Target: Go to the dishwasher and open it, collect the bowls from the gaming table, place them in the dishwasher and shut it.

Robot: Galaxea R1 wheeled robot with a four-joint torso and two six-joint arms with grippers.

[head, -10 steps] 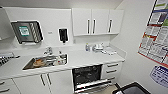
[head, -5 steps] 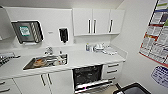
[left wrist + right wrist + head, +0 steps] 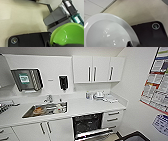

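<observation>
The dishwasher (image 3: 86, 123) stands open under the white counter, its inside dark and its steel door (image 3: 93, 135) folded down toward me. In the left wrist view a bright green bowl (image 3: 70, 33) sits in my left gripper (image 3: 49, 44), a dark finger over its rim, above beige floor. In the right wrist view a white bowl (image 3: 105, 32) is large in the picture, with my right gripper (image 3: 129, 44) clamped on its rim.
A steel sink (image 3: 45, 110) with dishes lies left of the dishwasher and white drawers (image 3: 113, 119) right of it. A soap bottle and a pile of white dishes stand at the back of the counter. Wall cabinets (image 3: 96, 69) hang above. A poster-covered wall (image 3: 156, 84) closes the right side.
</observation>
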